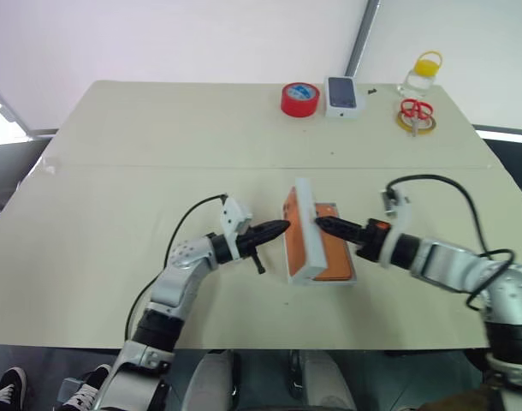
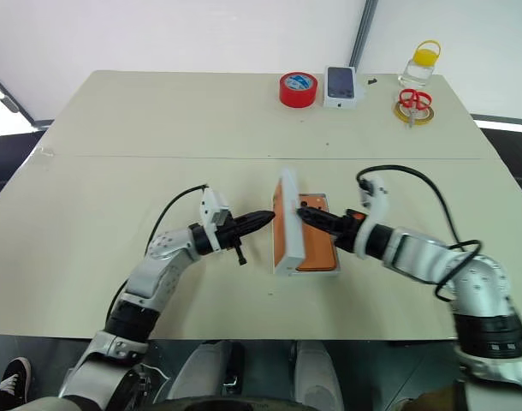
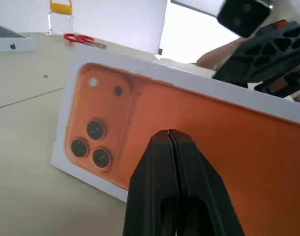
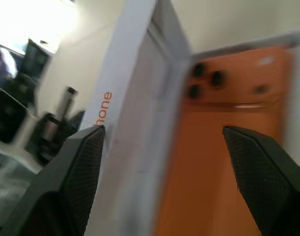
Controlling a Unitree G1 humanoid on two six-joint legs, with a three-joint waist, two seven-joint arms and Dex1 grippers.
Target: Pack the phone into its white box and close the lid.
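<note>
Phone (image 1: 333, 242) half behind upright lid (image 1: 300, 233)

The surface (image 1: 158, 128) holds everything. Near its middle lies the white box (image 1: 348, 276), and the phone (image 1: 332, 248) lies flat in it. The lid (image 1: 302, 231) stands tilted up on its edge along the left side of the phone. The left claw (image 1: 282, 227) is just left of the lid, its tip right at the lid's outer face. The right claw (image 1: 323, 224) is on the other side, over the phone, close to the lid. Far back on the surface sit a roll of tape (image 1: 299, 99), then a small carton (image 1: 344, 96) just right of it. Further right lie scissors (image 1: 417, 111) on a tape ring (image 1: 402, 122), with a bottle (image 1: 422, 74) behind them.
</note>
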